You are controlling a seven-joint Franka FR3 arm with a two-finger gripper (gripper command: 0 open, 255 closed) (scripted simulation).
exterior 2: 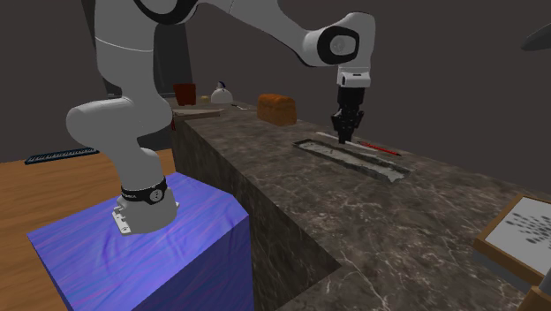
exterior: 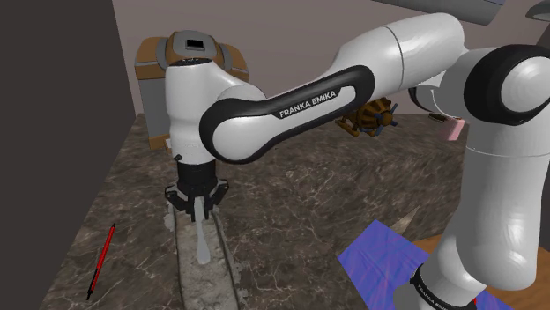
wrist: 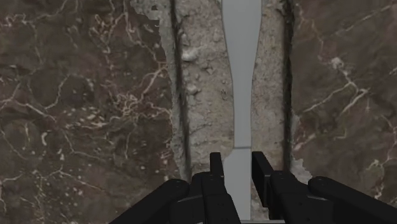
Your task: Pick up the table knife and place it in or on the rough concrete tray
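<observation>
Two black fingers (wrist: 216, 172) of the gripper (wrist: 238, 162) stand close together, pressed against either side of a flat grey table knife (wrist: 242, 76), so the pincer is nearly closed and clasps the knife. The gripped end is hidden behind the fingers, and in the wrist view the other end is cut off by the picture's edge. The knife stretches lengthwise along the rough grey tray (wrist: 203, 95), a long narrow trough on the dark veined marble counter (exterior: 308, 202). Whether the knife touches the tray's floor or hangs just above it cannot be told. In the shoulder view the tray runs off the lower edge. In the second exterior view the knife is too small to pick out beneath the gripper. A red and black pen (exterior: 102, 257) lies on the counter near the tray, apart from it. The white arm (exterior: 282, 110) crosses in front of a brown box (exterior: 194, 53) at the counter's back, hiding part of it.
</observation>
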